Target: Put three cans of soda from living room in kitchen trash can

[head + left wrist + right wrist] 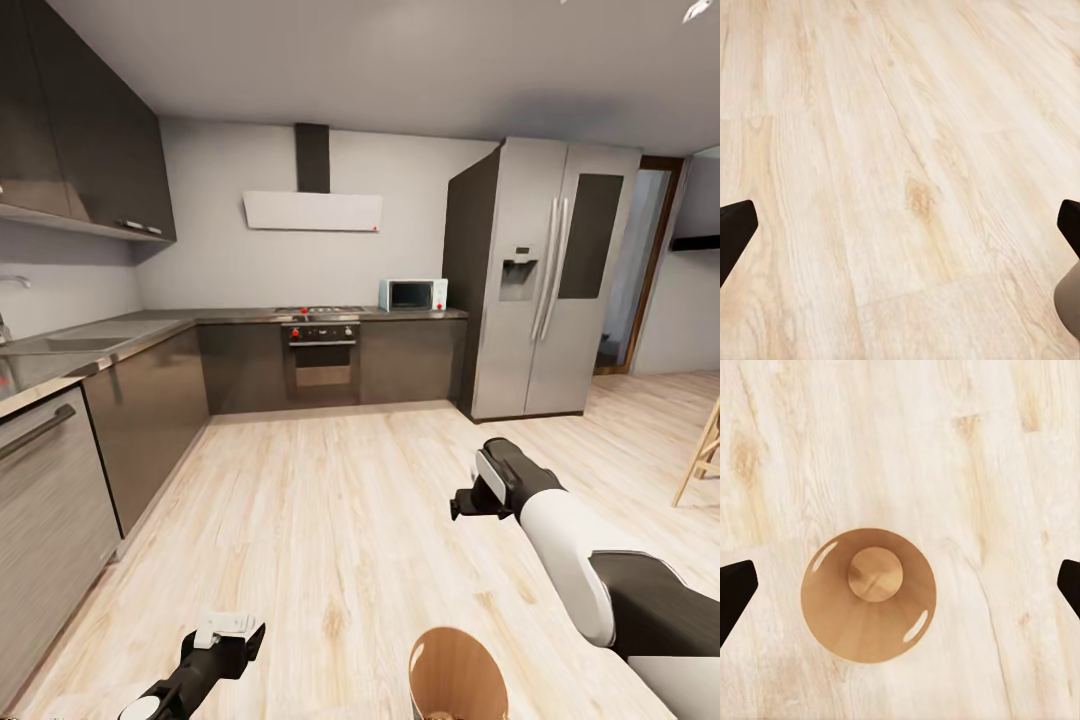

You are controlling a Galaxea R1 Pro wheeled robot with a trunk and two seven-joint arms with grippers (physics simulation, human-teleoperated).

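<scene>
I am in the kitchen, and the three cans of soda are out of view. The tash can, pale outside and brown inside, stands on the wood floor just in front of me. My right gripper hangs open straight above the tash can, and only its bare brown bottom shows inside. In the head view the right gripper is up and to the right of the can. My left gripper is open and empty over bare floor, left of the can, with its fingertips far apart.
Dark grey cabinets with a steel worktop run along the left wall and the back. An oven, a white microwave and a tall steel fridge stand at the back. A wooden stool leg stands at the right, and a doorway lies beyond the fridge.
</scene>
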